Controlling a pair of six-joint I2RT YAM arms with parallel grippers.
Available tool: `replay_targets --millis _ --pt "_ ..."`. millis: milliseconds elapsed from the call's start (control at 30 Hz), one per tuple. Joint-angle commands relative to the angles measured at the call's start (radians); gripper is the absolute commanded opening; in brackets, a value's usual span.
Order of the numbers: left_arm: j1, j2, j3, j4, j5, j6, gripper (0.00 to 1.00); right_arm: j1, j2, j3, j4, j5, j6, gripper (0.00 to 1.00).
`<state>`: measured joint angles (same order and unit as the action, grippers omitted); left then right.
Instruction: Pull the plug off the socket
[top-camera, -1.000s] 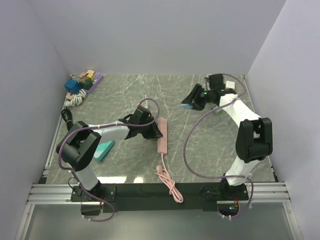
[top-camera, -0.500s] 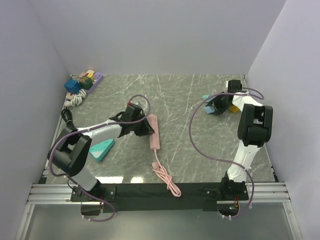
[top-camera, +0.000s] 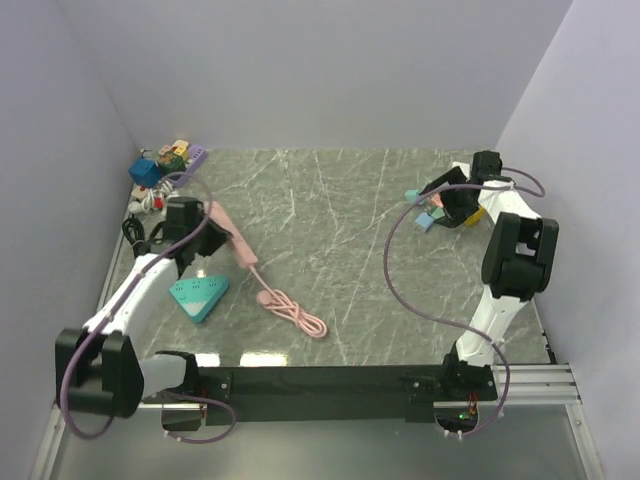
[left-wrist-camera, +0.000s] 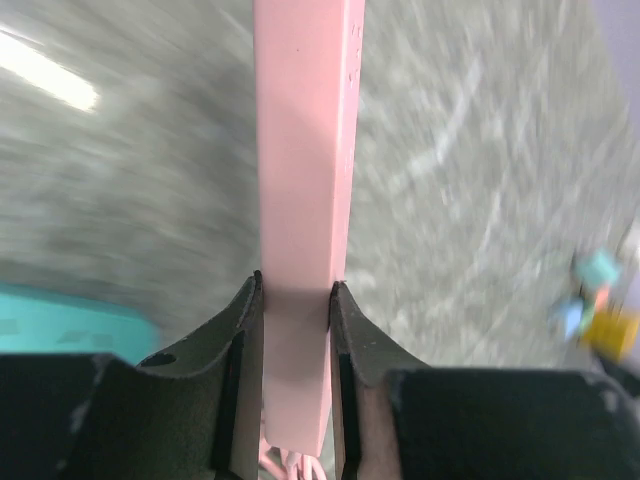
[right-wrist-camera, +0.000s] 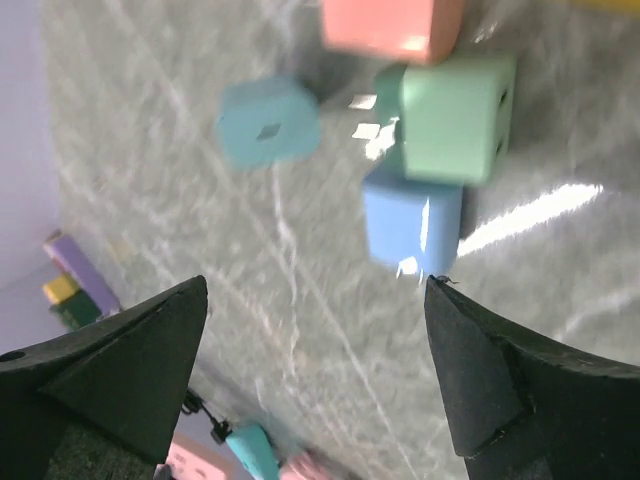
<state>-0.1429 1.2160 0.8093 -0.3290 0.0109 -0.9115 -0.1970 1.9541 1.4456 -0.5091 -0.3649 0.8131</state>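
The socket is a long pink power strip (top-camera: 236, 241) with no plug in it that I can see. It is held slanted in the air over the table's left, and its pink cord (top-camera: 291, 313) is coiled toward the middle. My left gripper (top-camera: 203, 226) is shut on the strip (left-wrist-camera: 300, 150), with both fingers pressed flat on its long sides (left-wrist-camera: 297, 292). A blue plug (top-camera: 425, 223) lies free on the table at the far right. It lies just beyond my right gripper (right-wrist-camera: 315, 285) in the wrist view (right-wrist-camera: 412, 225). My right gripper (top-camera: 447, 202) is open and holds nothing.
Green (right-wrist-camera: 455, 118), pink (right-wrist-camera: 390, 25) and round teal (right-wrist-camera: 268, 120) plugs lie beside the blue one, with a yellow one (top-camera: 471, 215) nearby. A teal triangular object (top-camera: 200, 293) sits near the left arm. A purple strip loaded with adapters (top-camera: 172, 160) and a white cable (top-camera: 150, 200) fill the back-left corner.
My left arm has swung left and dragged the pink strip and cord with it. My right gripper carried the blue plug to the far right, then opened and let it go.
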Motion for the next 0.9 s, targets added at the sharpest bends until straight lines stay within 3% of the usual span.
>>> replay_targets --millis 0,267,500,567,600,700,733,867 --pt "0.130 -0.093 -0.018 -0.067 -0.069 -0.010 0.00 0.005 -0.176 -0.074 0.011 -0.026 -0.006 0.95" --pt "0.517 -0.164 -0.160 -0.094 0.001 0.011 0.00 0.125 -0.400 -0.212 0.049 -0.130 -0.098 0.96" --pt "0.640 -0.151 -0.239 -0.081 0.072 0.022 0.00 0.315 -0.347 -0.110 0.012 -0.157 -0.183 0.96" --pt "0.640 -0.153 -0.225 -0.088 0.107 0.036 0.19 0.341 -0.334 -0.099 0.009 -0.155 -0.187 0.96" --pt "0.641 -0.154 -0.214 -0.096 0.115 0.046 0.45 0.364 -0.331 -0.093 0.009 -0.161 -0.190 0.96" --pt "0.638 -0.159 -0.124 -0.174 0.115 0.078 0.80 0.387 -0.320 -0.076 -0.017 -0.160 -0.210 0.96" --pt "0.640 -0.162 -0.095 -0.197 0.103 0.089 0.99 0.398 -0.317 -0.076 -0.020 -0.160 -0.215 0.96" --pt "0.626 -0.127 0.110 -0.298 0.041 0.170 0.99 0.413 -0.313 -0.077 -0.035 -0.157 -0.233 0.96"
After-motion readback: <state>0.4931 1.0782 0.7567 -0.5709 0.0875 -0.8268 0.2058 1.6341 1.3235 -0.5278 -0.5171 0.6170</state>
